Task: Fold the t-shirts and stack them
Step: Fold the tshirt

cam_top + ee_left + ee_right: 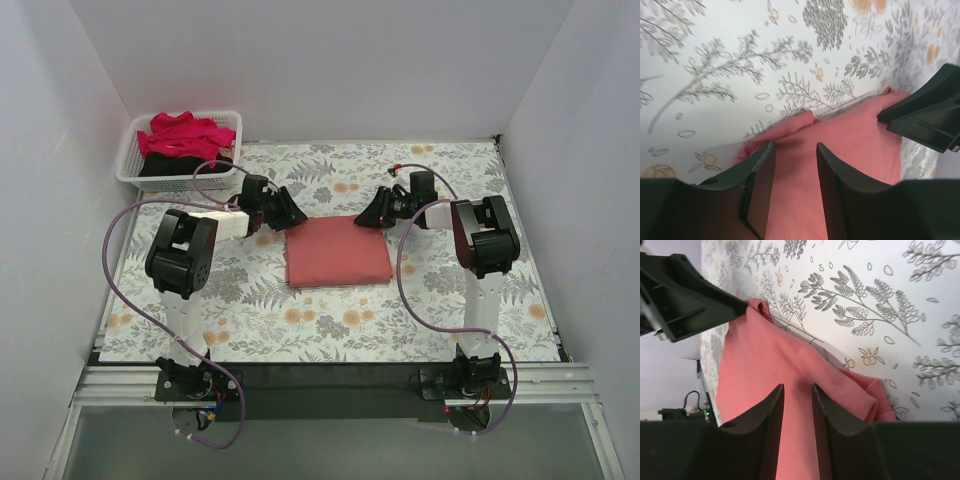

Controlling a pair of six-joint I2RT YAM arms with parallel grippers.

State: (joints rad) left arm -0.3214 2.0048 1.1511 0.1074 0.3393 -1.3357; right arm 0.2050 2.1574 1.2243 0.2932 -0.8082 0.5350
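Note:
The coral-red t-shirt point(337, 252) lies folded into a flat rectangle in the middle of the table. My left gripper point(298, 216) hovers at its far left corner, open and empty; the left wrist view shows the shirt point(850, 145) between and under the spread fingers point(795, 146). My right gripper point(362, 220) hovers at the far right corner, jaws slightly apart and holding nothing; the right wrist view shows the cloth point(760, 355) below its tips point(797, 387). The crimson-pink t-shirt point(185, 132) and the black t-shirt point(165, 165) lie bunched in the basket.
The white slatted basket point(128, 170) stands at the far left corner. A floral cloth point(250, 310) covers the table. White walls close in the left, right and back. The other gripper shows in each wrist view: right one point(927, 117), left one point(685, 295).

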